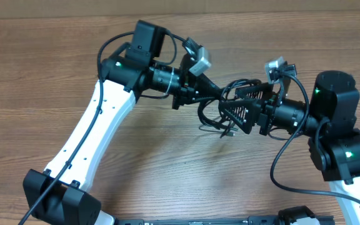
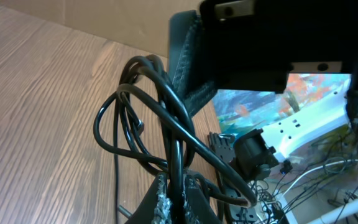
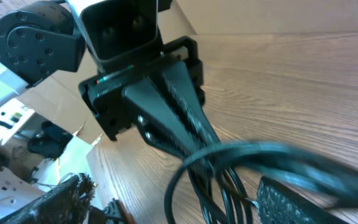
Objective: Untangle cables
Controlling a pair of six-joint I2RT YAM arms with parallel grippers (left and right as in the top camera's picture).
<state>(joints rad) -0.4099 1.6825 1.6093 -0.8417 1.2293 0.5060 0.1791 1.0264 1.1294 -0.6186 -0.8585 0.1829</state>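
- The left gripper [image 1: 219,95] is clamping shut on the cables [image 2: 176,149]; the left wrist view shows its fingers [image 2: 163,202] pinching several strands together at the root of the bundle.
- The cables are hanging as tangled loops near the middle of the table [image 1: 55,75], at about 3 o'clock from the left gripper and 9 o'clock from the right gripper [image 1: 237,104]. One plug tip [image 1: 228,132] is dangling at 6 o'clock, well above the wood.
- The right gripper is standing wide open, its jaws straddling the loops without closing on any strand.
- Step in hand, as judged: the right gripper is selecting one strand to draw out of the knot.
- To do it well:
  - Close on a single outer loop, not the whole bundle.
  - Take it well clear of the left fingers, so slack is available.
  - Pull toward 3 o'clock slowly, watching whether the other loops are tightening.
  - If they are tightening, release and choose another strand.
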